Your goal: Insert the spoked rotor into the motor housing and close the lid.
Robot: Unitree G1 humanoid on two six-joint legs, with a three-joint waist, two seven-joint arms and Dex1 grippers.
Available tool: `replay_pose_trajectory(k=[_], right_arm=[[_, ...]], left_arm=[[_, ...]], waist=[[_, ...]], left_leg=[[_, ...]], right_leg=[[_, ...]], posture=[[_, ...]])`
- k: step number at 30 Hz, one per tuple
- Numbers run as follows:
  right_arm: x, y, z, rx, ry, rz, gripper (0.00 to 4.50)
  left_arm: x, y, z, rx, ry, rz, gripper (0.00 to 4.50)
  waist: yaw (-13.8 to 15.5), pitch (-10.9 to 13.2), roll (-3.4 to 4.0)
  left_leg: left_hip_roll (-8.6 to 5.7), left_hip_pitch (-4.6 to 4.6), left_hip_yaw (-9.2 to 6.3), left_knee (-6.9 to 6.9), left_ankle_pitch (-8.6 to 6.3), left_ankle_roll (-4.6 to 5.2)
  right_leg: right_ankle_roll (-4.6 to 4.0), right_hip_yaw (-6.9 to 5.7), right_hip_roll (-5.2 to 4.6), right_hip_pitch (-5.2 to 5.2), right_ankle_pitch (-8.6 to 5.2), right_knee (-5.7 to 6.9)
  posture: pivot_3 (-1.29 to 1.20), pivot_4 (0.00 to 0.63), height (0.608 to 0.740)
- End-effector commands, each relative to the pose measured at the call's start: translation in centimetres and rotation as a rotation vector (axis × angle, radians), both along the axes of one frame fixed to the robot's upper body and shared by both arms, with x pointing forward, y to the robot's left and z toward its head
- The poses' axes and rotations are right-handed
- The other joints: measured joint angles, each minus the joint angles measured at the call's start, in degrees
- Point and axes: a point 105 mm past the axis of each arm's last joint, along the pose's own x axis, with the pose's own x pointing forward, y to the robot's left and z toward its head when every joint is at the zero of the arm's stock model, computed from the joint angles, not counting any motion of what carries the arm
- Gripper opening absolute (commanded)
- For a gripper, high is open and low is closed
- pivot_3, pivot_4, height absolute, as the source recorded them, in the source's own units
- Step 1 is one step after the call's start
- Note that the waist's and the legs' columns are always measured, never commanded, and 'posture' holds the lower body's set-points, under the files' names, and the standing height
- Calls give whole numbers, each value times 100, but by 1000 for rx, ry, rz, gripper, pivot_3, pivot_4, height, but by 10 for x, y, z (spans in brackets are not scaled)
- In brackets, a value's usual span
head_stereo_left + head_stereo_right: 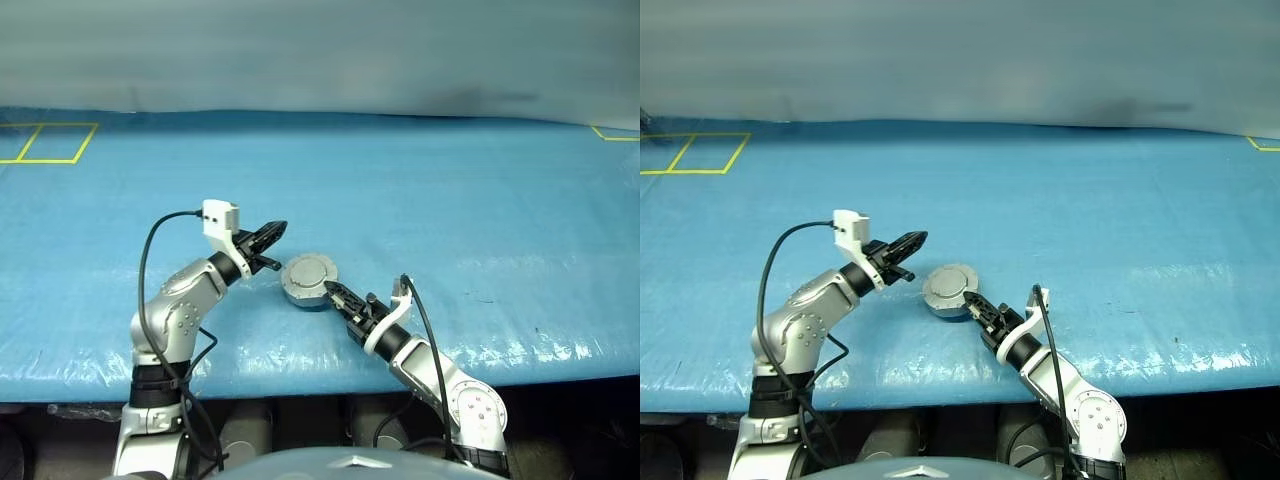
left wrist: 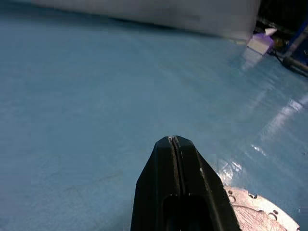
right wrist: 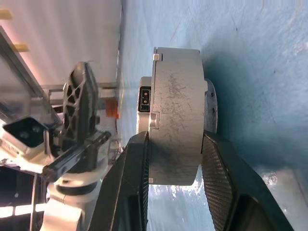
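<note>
The motor housing (image 1: 308, 281) is held just over the blue table as a round silver-grey puck, with the lid (image 1: 309, 271) closed flat on top, smooth side up. The spoked rotor is hidden. My right gripper (image 1: 333, 291) reaches the housing from its near right; in the right wrist view its fingers (image 3: 130, 183) press on two opposite sides of the housing (image 3: 175, 110), shut on it. My left gripper (image 1: 279, 229) hovers just up and left of the housing, fingers shut with nothing between them. In the left wrist view the shut gripper (image 2: 173, 139) stands beside the lid's edge (image 2: 255, 211).
The blue sheet covers the whole table (image 1: 450, 200). Yellow tape marks sit at its far left (image 1: 45, 143) and far right (image 1: 615, 133). The table's front edge (image 1: 320, 375) runs beneath both arms. A small purple and white object (image 2: 260, 43) lies far off.
</note>
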Motion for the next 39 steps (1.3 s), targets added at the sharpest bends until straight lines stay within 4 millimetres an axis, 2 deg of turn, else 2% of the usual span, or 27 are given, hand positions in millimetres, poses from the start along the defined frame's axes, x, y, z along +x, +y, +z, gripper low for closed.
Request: replay_pose_trajectory(k=[1,4,8,12,15,23,29,39], right_arm=[[15,-6,33,87,-116,-66,1180],[24,-10,39,106,-137,-100,1180],[35,-7,44,105,-156,-95,1180],[42,4,52,93,-183,-43,1180],[46,8,57,95,-198,-27,1180],[49,32,71,118,-232,43,1180],[40,49,76,128,-234,108,1180],[26,62,76,136,-222,192,1180]], left_arm=[[-9,23,6,-221,48,137,180],[-21,27,-8,-360,143,191,868],[-39,19,-25,-526,274,184,2172],[-50,12,-29,-708,331,158,3494],[-53,11,-33,-778,361,160,4491],[-59,-1,-35,-904,419,133,4500],[-61,-14,-31,-967,419,77,4500],[-54,-17,-30,-1040,408,92,4500]], waist=[[6,2,-2],[3,6,-5],[-3,10,-9],[-5,11,-7],[4,11,-7],[2,11,-6],[3,11,-6],[4,11,-6]], left_leg=[[0,-3,-1,4,0,0],[0,-4,0,9,-1,2],[-1,-5,0,11,-2,2],[0,-6,-1,11,-2,2],[-1,-6,1,13,-2,3],[-1,-7,1,8,-3,4],[-1,-10,2,6,-5,7],[-1,-13,2,1,-6,9]], right_leg=[[2,-1,1,0,1,-3],[5,-1,1,3,3,-7],[4,-2,2,4,3,-8],[3,-2,4,3,3,-8],[2,0,3,4,3,-10],[1,0,3,5,4,-21],[0,0,3,5,4,-28],[0,0,3,6,4,-43]], posture=[[0,150,740],[0,150,740],[0,150,740],[0,150,740],[0,150,740],[0,150,740],[0,150,740],[0,150,740]])
